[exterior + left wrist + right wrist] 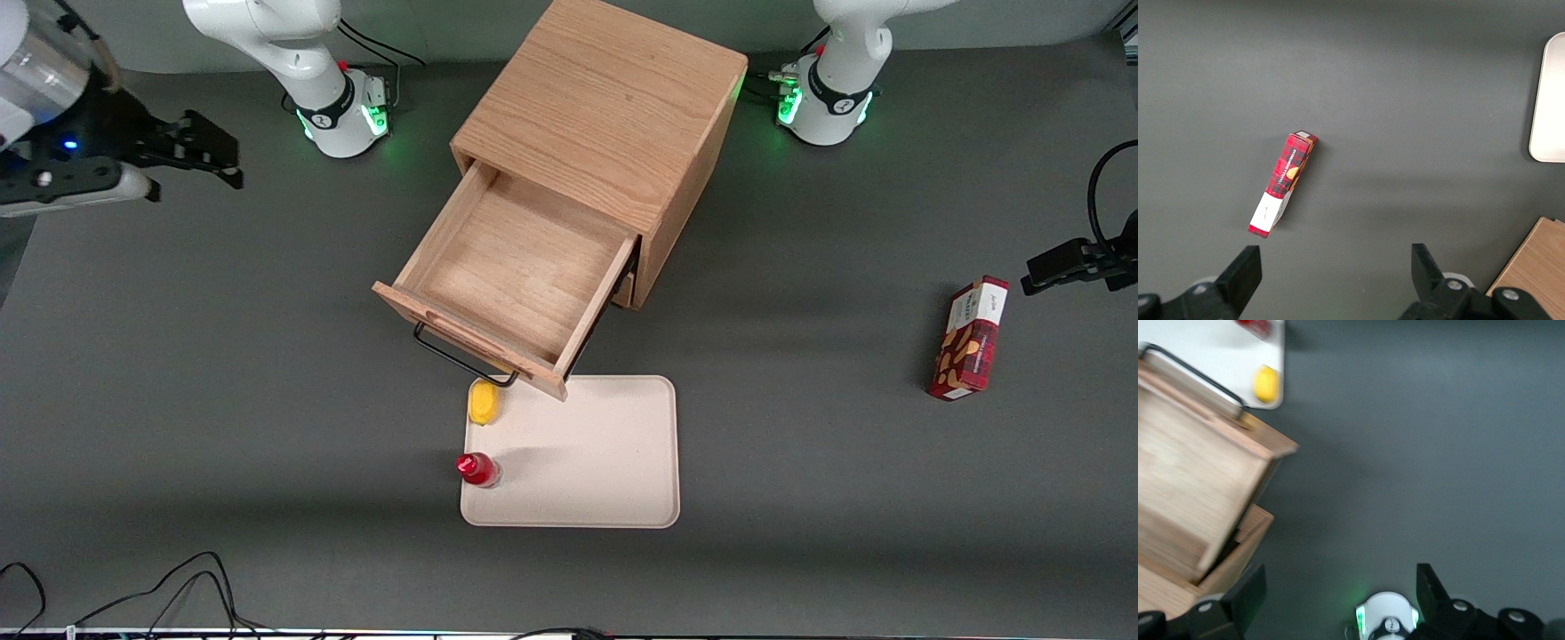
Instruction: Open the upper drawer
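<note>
The oak cabinet stands mid-table. Its upper drawer is pulled far out, showing an empty light-wood inside. Its black wire bar handle hangs over the tray's edge. The drawer and handle also show in the right wrist view. A little of the bottom drawer's front shows under it, closed. My right gripper is open and empty, raised above the table toward the working arm's end, well apart from the drawer. In the right wrist view its fingers stand wide apart over bare table.
A beige tray lies nearer the front camera than the drawer, with a yellow object and a red-capped bottle on it. A red snack box lies toward the parked arm's end. Cables lie at the front edge.
</note>
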Tool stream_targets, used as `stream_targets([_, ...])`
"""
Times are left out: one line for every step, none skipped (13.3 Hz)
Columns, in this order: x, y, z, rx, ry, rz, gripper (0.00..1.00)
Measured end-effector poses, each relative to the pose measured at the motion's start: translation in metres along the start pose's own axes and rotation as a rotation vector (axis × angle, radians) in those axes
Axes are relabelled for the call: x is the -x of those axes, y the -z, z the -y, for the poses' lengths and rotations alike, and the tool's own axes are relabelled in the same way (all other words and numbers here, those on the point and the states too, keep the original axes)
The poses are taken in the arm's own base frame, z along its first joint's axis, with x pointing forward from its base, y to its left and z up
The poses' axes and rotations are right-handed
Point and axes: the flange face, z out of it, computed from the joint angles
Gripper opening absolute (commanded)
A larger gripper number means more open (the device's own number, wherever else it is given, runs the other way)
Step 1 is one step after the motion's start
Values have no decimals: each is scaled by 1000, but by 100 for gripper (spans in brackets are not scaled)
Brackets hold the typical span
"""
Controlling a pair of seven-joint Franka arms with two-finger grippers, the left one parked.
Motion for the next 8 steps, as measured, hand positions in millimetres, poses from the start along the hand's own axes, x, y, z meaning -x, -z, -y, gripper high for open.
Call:
stream_targets([6,-17,-24,-10,-49,29,100])
stream_targets([12,-36,-43,-21,-88,44,100])
stream_targets([19,-58,-57,-29,-118,48,100])
stream_targets([28,-78,-63,-31,-132,41,100])
stream_targets([39,-96,-65,-29,-140,32,100])
stream_targets([51,-106,-65,-22,-146,22,100])
stream_targets([60,-108,-66,-10,-153,6,100])
stream_targets([66,-105,-67,3,-162,-11,100])
